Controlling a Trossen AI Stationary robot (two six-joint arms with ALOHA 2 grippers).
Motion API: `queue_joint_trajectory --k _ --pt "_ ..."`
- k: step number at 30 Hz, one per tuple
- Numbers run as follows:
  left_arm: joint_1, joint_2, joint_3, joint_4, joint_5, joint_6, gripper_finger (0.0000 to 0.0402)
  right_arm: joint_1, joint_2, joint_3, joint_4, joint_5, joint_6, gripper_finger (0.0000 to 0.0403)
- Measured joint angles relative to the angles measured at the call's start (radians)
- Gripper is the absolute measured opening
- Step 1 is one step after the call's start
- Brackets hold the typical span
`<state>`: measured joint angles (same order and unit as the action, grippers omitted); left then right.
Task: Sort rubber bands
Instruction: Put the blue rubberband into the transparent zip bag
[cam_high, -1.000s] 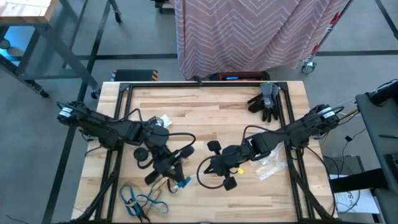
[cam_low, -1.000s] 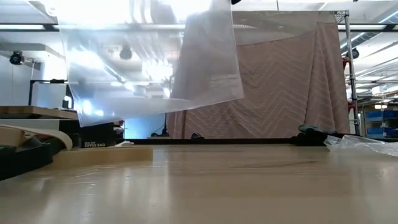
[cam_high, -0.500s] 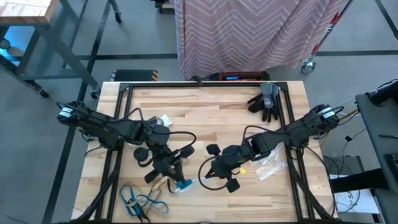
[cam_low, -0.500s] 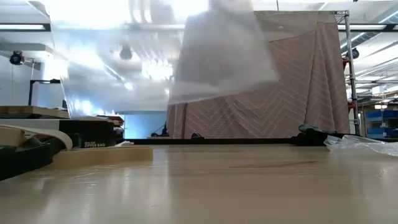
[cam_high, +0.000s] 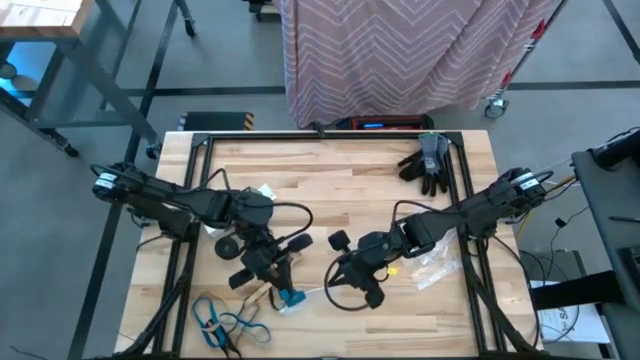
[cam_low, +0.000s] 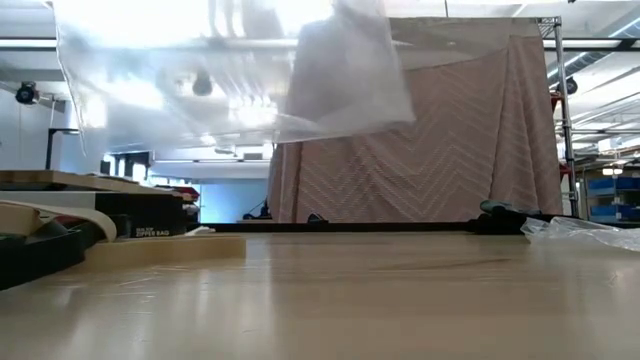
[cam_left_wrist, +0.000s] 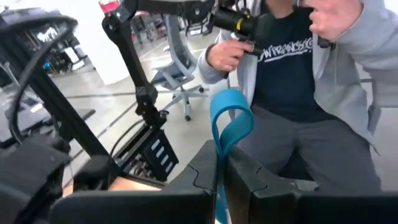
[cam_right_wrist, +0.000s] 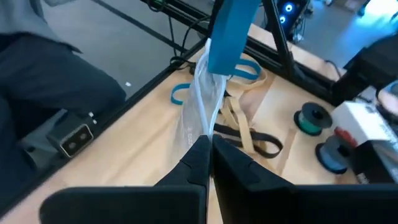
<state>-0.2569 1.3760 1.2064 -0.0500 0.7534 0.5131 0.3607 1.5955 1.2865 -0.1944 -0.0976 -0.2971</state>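
Left gripper (cam_high: 285, 293) at table 6 o'clock, fingers pinched; right gripper (cam_high: 333, 287) just beside at 3 o'clock, pinched.

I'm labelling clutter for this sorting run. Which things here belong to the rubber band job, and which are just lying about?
Part of the job:
blue rubber band pinched in the left gripper
clear plastic bag held by the right gripper
loose rubber bands on the table

Lying about:
dark work gloves
spare plastic bags

Behind your butcher-block table (cam_high: 330, 185) hangs a chevron-patterned pink curtain (cam_high: 410, 55); grey concrete floor (cam_high: 90, 190) surrounds it, with ceiling strip lights (cam_low: 35, 44) overhead.
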Motion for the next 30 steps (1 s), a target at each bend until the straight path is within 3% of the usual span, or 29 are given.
queue_joint_trajectory --k 8,17,30 --pt "0.008 0.036 -0.001 0.059 0.012 -0.063 0.0 0.0 0.0 0.0 0.027 0.047 -0.105 0.0" --pt "0.018 0.04 -0.001 0.12 0.011 -0.089 0.0 -0.01 0.0 0.0 0.024 0.072 -0.063 0.0" --pt "0.052 0.039 -0.042 0.056 0.007 -0.136 0.0 -0.011 0.0 0.0 0.021 0.072 -0.062 0.0"
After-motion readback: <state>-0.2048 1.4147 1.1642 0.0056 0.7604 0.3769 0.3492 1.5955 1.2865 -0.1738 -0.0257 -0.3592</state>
